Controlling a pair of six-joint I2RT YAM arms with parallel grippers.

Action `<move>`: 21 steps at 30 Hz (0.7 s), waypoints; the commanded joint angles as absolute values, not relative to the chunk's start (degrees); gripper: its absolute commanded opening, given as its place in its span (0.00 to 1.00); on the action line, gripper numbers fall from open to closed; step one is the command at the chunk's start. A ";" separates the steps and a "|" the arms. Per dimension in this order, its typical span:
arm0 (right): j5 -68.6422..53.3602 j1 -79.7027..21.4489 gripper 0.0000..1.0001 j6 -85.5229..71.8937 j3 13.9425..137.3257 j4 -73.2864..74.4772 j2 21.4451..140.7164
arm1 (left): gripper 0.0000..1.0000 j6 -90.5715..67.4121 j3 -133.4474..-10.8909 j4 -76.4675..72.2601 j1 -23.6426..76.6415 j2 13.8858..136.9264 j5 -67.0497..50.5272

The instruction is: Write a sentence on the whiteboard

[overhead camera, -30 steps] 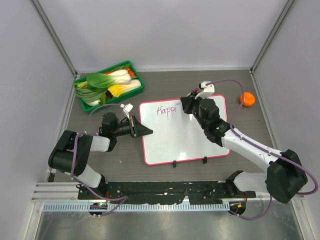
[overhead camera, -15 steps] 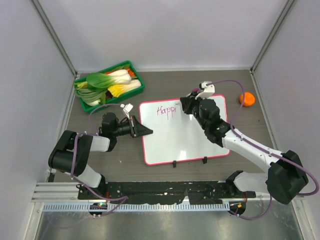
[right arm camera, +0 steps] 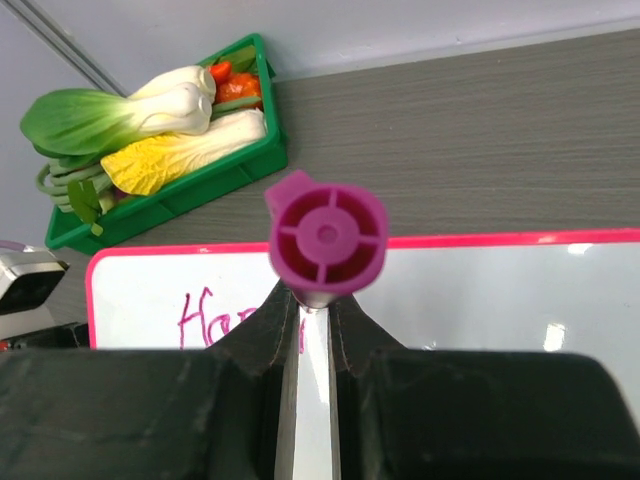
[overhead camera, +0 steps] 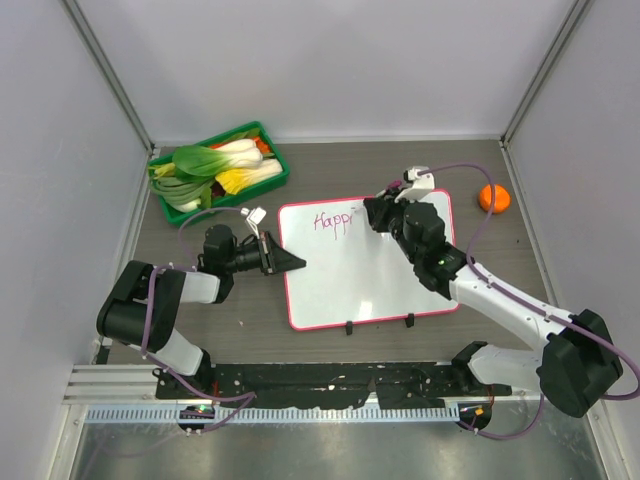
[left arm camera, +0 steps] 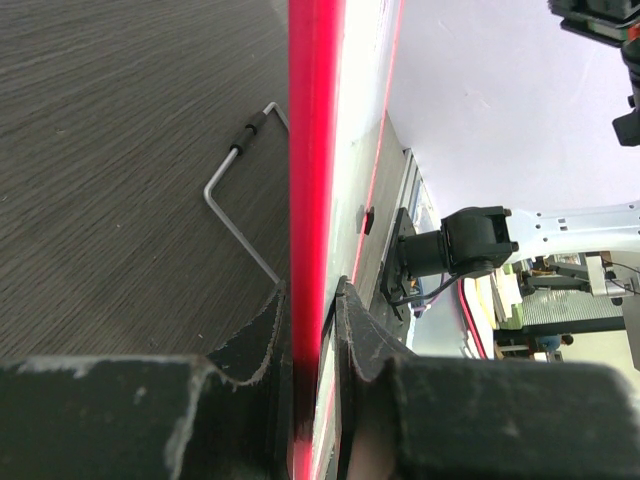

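Dark wood-grain table (overhead camera: 330, 165), plain pale walls (overhead camera: 330, 60) on three sides, even light.

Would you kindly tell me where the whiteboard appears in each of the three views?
Top external: whiteboard lies at the centre.
Left wrist: edge-on, a vertical red strip mid-picture, pinched in the left claw.
Right wrist: spans the lower half behind the purple marker.
Shared landmark: its pink-red frame.

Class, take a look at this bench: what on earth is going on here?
Two robot arms are writing on a whiteboard. The left pincer clamps its left frame edge, while the right pincer grips a purple marker over the board's top. The sentence reads only "Happi" and is unfinished.
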State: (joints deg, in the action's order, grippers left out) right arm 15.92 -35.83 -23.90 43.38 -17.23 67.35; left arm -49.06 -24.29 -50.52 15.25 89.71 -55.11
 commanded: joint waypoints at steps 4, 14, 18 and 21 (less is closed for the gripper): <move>16.09 -34.81 0.01 -23.99 42.19 -18.28 66.80 | 0.00 -41.40 -23.56 -42.36 16.52 91.50 -48.52; 16.26 -34.80 0.01 -24.08 41.75 -18.02 67.85 | 0.00 -41.31 -23.55 -42.36 16.52 91.41 -48.34; 16.35 -34.89 0.01 -24.08 40.96 -17.49 67.33 | 0.00 -41.31 -23.55 -42.36 16.52 91.49 -48.52; 16.52 -34.80 0.01 -23.99 40.52 -17.05 66.80 | 0.00 -41.31 -23.55 -42.36 16.52 91.49 -48.34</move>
